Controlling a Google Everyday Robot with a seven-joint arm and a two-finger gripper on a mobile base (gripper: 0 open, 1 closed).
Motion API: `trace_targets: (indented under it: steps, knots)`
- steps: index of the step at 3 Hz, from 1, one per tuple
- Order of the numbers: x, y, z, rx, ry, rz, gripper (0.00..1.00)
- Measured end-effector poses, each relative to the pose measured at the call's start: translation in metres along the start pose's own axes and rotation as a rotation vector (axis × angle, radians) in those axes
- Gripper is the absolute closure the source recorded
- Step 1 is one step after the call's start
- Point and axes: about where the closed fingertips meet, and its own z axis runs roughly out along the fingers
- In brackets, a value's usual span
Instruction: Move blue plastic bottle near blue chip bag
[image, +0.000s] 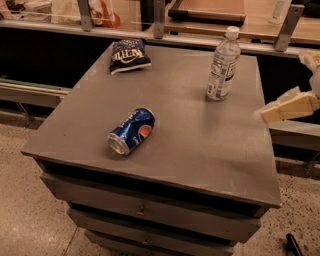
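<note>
The blue plastic bottle (223, 65), clear with a white cap and a white-and-blue label, stands upright at the back right of the grey table (200, 150). The blue chip bag (129, 55), dark navy with white lettering, lies at the table's back left. My gripper (287, 106) enters from the right edge of the view, over the table's right edge, to the right of the bottle and lower in the frame, apart from it. Its pale cream fingers show.
A blue Pepsi can (131, 131) lies on its side left of the table's middle. A counter with metal posts (159, 20) runs behind the table. Drawers sit under the tabletop. A small dark object (294, 245) lies on the speckled floor at bottom right.
</note>
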Motion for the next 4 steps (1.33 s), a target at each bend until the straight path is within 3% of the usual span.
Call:
trace_targets:
  steps: [2,3,4]
  knots:
    - [0.023,-0.033,0.034,0.153,-0.206,0.187,0.0]
    - [0.022,-0.039,0.044,0.179,-0.259,0.237,0.0]
    - [0.019,-0.039,0.044,0.178,-0.258,0.233,0.0]
